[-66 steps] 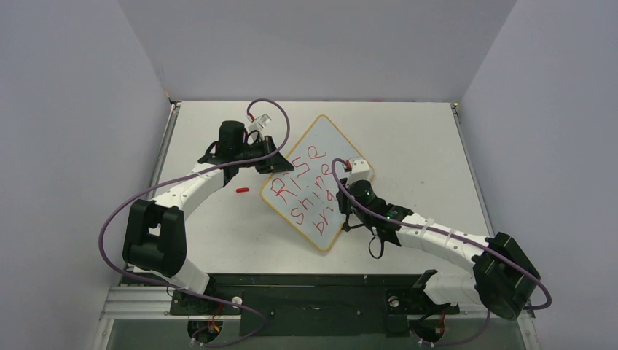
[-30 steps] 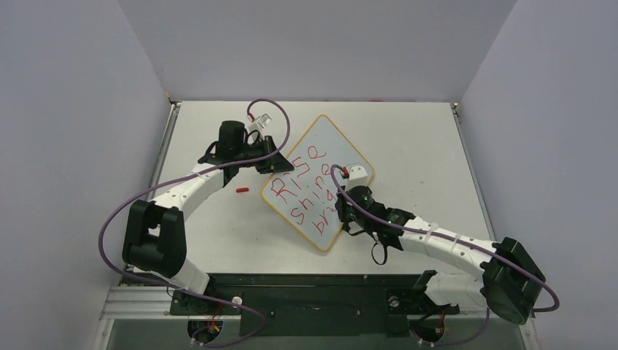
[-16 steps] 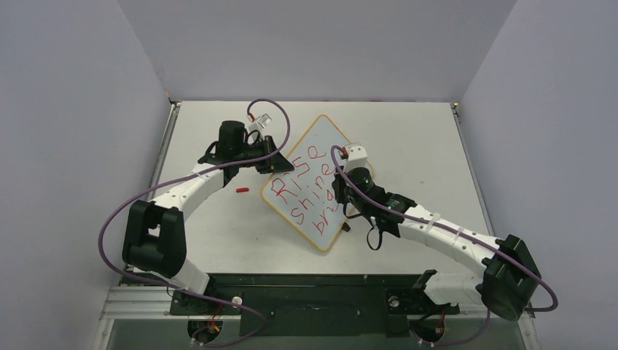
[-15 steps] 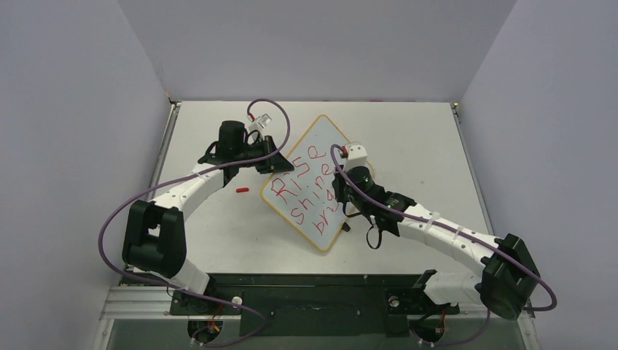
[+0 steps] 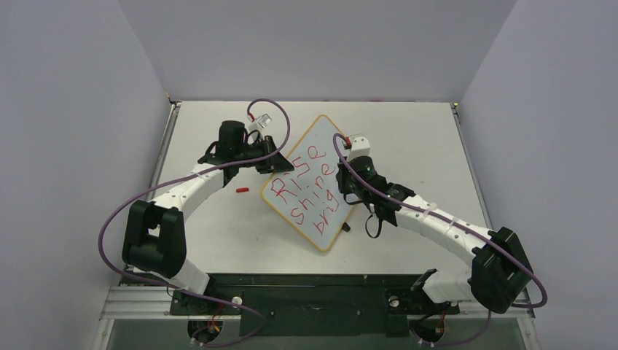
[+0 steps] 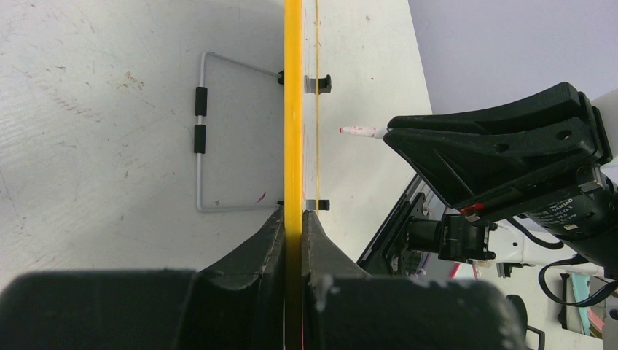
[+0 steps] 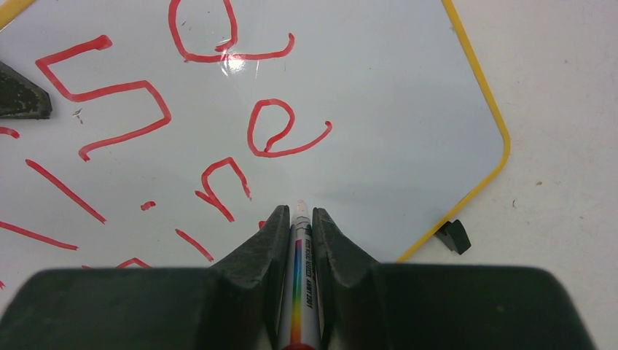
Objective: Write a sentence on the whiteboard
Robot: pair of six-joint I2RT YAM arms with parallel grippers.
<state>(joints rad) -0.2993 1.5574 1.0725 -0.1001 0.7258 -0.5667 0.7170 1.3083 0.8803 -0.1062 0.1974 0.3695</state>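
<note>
The whiteboard [image 5: 326, 143] is held turned like a diamond above the table, with an orange-yellow frame and red writing "Rise shine brig". My left gripper [image 5: 271, 162] is shut on its left edge; the left wrist view shows the frame [image 6: 293, 109] edge-on between the jaws of that gripper [image 6: 294, 215]. My right gripper [image 5: 342, 188] is shut on a white marker [image 7: 299, 251] with a rainbow stripe. Its tip points at the board [image 7: 379, 109] below the "e" of "shine". In the left wrist view the marker tip [image 6: 357, 131] sits slightly off the surface.
A red marker cap [image 5: 242, 189] lies on the table left of the board. A wire stand [image 6: 200, 138] and two black clips [image 6: 318, 84] sit on the board's far edge. One clip [image 7: 453, 235] shows beside the frame. Walls enclose the table on three sides.
My right gripper, carrying the marker, has moved from the board's lower right up toward its right corner. The letter "g" now stands after "bri". The left arm has not moved.
</note>
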